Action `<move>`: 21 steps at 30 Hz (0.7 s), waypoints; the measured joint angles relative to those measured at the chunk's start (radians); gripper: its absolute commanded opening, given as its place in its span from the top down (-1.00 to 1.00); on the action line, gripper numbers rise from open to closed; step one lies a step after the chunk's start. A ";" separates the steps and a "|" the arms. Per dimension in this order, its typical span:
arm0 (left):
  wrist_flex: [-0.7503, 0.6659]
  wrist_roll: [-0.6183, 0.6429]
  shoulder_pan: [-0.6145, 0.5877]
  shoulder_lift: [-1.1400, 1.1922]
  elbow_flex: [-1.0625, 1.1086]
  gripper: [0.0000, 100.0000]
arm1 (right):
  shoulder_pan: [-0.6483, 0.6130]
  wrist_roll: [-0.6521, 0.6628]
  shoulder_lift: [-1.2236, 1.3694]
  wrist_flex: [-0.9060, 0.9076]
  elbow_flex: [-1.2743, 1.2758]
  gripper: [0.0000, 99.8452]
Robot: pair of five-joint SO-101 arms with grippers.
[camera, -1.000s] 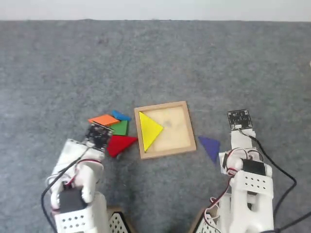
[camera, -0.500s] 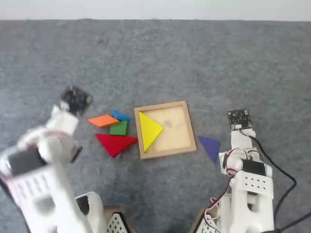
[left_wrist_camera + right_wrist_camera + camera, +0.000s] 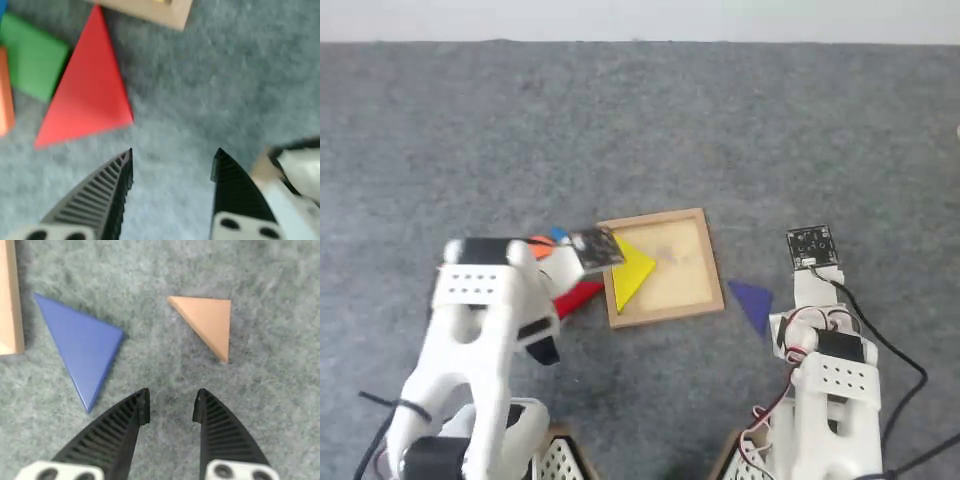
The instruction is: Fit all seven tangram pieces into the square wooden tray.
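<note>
Left gripper (image 3: pixel 172 152) hangs wide open and empty, red triangle (image 3: pixel 87 95) just beyond one fingertip, tray (image 3: pixel 665 308) with yellow triangle (image 3: pixel 630 270) farther on. Right gripper (image 3: pixel 171 392) is half open and empty, blue triangle (image 3: pixel 80 340) and tan triangle (image 3: pixel 207 322) just ahead.

Bare carpet (image 3: pixel 720 130) beyond tray (image 3: pixel 665 313)

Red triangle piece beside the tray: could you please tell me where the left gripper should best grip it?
Probably straight from above, fingers pinching across the square corner of the flat red triangle piece nearest the open left gripper: both edges there border bare grey carpet, while its long edge lies by the green square piece.
</note>
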 measured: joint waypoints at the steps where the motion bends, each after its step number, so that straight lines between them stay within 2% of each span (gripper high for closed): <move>1: -0.052 0.006 0.017 0.000 0.034 0.49 | 0.000 0.000 0.000 0.000 0.000 0.69; 6: -0.307 0.012 0.034 0.000 0.133 0.42 | 0.000 0.000 0.000 -0.003 0.000 0.69; 12: -0.448 0.026 0.011 0.107 0.115 0.42 | 0.000 0.000 0.000 -0.003 0.000 0.69; 18: -0.477 0.043 -0.063 0.382 -0.066 0.42 | 0.000 0.000 0.000 -0.003 0.000 0.69; 21: -0.407 0.043 -0.068 0.491 -0.196 0.47 | 0.000 0.000 0.000 -0.003 0.000 0.69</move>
